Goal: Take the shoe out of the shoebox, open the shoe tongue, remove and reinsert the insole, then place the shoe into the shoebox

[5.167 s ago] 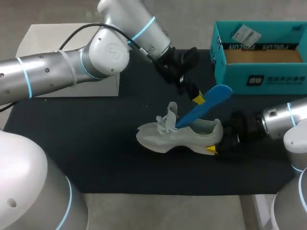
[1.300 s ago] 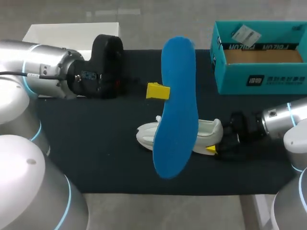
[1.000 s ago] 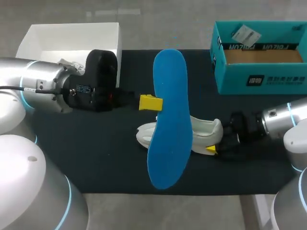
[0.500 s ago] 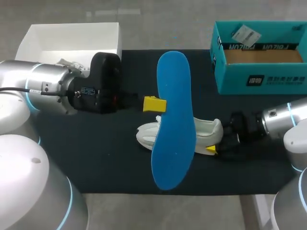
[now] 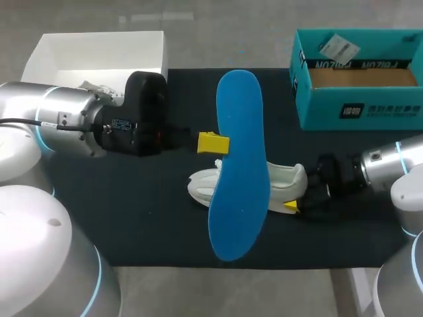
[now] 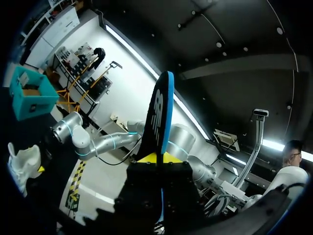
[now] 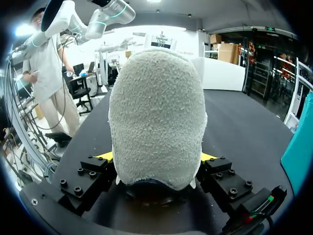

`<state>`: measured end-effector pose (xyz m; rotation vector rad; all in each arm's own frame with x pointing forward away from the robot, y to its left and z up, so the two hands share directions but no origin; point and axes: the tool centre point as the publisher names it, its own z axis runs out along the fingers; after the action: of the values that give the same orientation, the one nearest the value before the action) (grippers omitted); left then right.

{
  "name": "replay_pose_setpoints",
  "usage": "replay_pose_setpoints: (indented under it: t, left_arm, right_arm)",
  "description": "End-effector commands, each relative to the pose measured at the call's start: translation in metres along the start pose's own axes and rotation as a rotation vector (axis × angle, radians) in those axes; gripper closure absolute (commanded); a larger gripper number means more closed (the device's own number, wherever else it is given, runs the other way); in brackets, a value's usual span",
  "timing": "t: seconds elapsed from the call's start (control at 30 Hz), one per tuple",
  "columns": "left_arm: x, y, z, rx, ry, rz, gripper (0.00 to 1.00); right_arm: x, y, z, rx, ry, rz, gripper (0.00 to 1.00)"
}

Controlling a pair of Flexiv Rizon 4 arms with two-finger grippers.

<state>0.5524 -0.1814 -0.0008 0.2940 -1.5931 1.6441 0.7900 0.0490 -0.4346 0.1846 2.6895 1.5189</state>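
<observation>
Head overhead; right wrist near, left wrist far; all share shoe [image 5: 288,179].

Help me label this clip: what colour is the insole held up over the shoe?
The insole is bright blue, clearest in the head view.

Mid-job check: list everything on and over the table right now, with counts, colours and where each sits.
insole: one, blue, held up above the shoe, crossing it in the head view
shoe: one, off-white, on its sole mid-mat
shoebox: one, teal, open, at the table's far right
card: one, white, at the shoebox's back rim
white box: one, open, at the far left
mat: one, black, covering the table
left gripper: yellow tips, shut on the insole's edge
right gripper: yellow tips, clamping the shoe's heel from both sides
</observation>
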Motion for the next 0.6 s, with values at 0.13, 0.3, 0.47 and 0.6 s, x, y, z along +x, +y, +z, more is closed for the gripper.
replay_pose_setpoints:
  t: [0.13,0.3,0.47,0.6]
  left_arm:
    - [-0.002,0.0,0.002,0.002,0.002,0.001,1.0]
    - [-0.002,0.0,0.002,0.002,0.002,0.001,1.0]
    - [-0.002,0.0,0.002,0.002,0.002,0.001,1.0]
    - [-0.002,0.0,0.002,0.002,0.002,0.001,1.0]
  right_arm:
    - [0.001,-0.004,0.003,0.003,-0.002,0.0,0.0]
    - [0.001,-0.004,0.003,0.003,-0.002,0.0,0.0]
    - [0.0,0.002,0.0,0.069,0.006,0.02,0.0]
    - [0.001,0.009,-0.008,0.142,0.006,0.028,0.0]
